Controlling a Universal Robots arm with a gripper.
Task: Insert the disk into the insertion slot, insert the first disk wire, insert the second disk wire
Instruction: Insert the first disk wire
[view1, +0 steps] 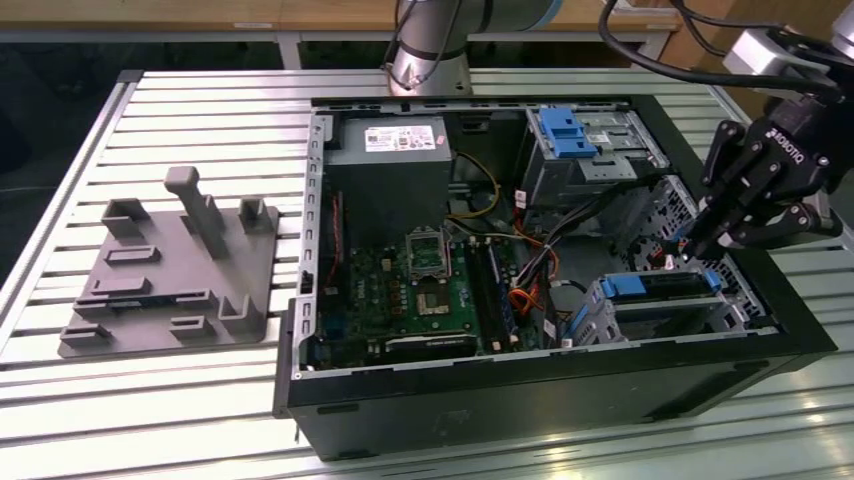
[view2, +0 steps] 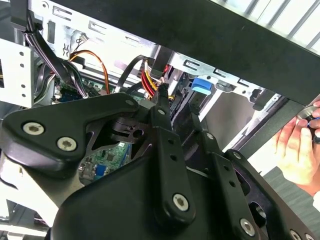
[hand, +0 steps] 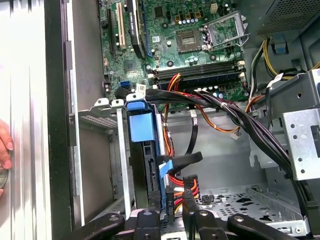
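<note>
Disk (view1: 663, 285) sits in insertion slot (view1: 683, 318), PC case (view1: 534, 392) on slatted table (view1: 187, 410); our gripper (view1: 694, 252) is partly closed.

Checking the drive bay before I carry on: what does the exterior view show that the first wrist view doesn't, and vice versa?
The exterior view adds the grey moulded fixture plate beside the black computer case and the arm's silver base column. The first wrist view adds a person's hand outside the case wall. Both show the black disk in its blue frame sitting in the perforated sheet-metal insertion slot, the green motherboard and the black gripper near the disk.
</note>
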